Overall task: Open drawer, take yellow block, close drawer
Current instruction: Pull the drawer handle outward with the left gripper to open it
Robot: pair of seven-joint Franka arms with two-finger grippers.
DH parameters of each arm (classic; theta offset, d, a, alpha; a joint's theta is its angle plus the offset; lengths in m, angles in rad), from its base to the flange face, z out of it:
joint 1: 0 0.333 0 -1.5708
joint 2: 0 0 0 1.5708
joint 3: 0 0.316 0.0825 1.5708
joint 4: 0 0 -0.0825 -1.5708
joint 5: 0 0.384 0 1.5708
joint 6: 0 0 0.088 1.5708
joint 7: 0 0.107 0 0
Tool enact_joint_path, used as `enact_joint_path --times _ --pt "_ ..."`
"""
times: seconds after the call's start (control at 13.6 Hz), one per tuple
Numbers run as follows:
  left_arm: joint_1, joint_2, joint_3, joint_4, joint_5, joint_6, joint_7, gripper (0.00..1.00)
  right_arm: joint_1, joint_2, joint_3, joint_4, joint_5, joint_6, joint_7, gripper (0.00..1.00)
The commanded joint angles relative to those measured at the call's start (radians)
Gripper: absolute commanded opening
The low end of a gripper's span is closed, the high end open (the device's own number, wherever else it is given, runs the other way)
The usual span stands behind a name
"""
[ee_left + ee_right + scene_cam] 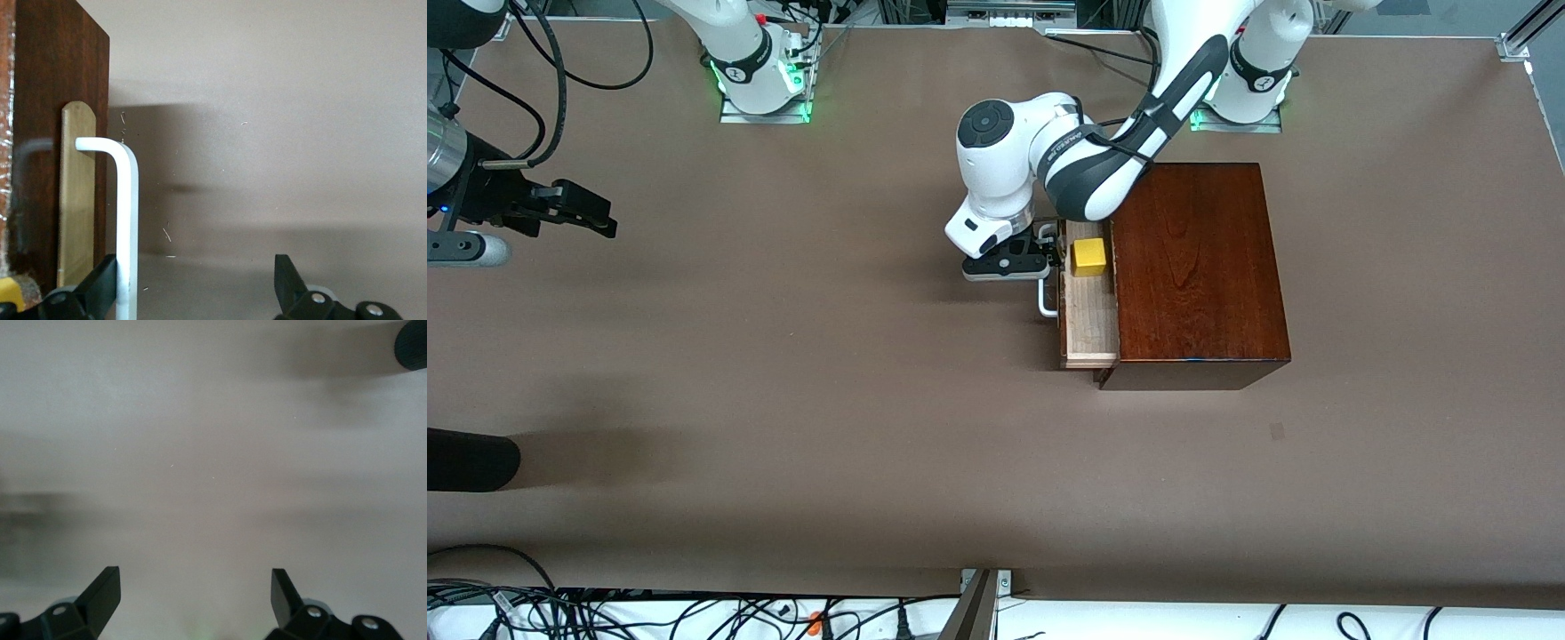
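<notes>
The mahogany cabinet (1196,267) stands toward the left arm's end of the table. Its drawer (1089,324) is pulled partly out and shows its pale wood tray. The yellow block (1089,256) lies in the tray, and a corner of it shows in the left wrist view (7,290). My left gripper (1052,246) is open at the white handle (1046,302). The handle bar (127,213) stands between the jaws, against one finger (100,280), beside the drawer front (40,133). My right gripper (609,220) waits open and empty over bare table at the right arm's end, and shows in its wrist view (195,583).
A dark rounded object (467,458) lies at the table's edge at the right arm's end, nearer the front camera. Cables (649,613) run along the front edge. A dark round shape (412,343) shows in the right wrist view.
</notes>
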Motion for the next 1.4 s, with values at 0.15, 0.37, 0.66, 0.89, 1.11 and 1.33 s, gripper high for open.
enact_joint_path --times 0.15,0.37,0.66,0.89,1.11,1.33 --pt "-0.03 0.047 -0.007 0.07 0.0 0.037 -0.03 1.0 -0.002 -0.003 0.002 0.005 -0.011 0.0 0.001 1.0" --pt "-0.022 0.033 -0.007 0.07 -0.011 0.034 -0.024 1.0 -0.002 -0.003 0.002 0.005 -0.011 0.0 0.001 1.0" --pt "-0.019 -0.032 -0.008 0.07 -0.012 -0.091 -0.017 1.0 -0.002 -0.003 0.002 0.005 -0.011 0.0 0.001 1.0" --pt "-0.019 -0.082 -0.011 0.072 -0.029 -0.186 0.021 1.0 -0.002 -0.003 0.0 0.005 -0.011 0.0 0.001 1.0" --pt "-0.016 -0.112 -0.01 0.072 -0.084 -0.283 0.099 1.0 -0.002 -0.003 0.002 0.005 -0.011 -0.004 0.001 1.0" --pt "-0.017 -0.117 -0.008 0.176 -0.127 -0.47 0.202 1.0 0.0 -0.006 0.005 0.005 -0.009 -0.012 -0.003 1.0"
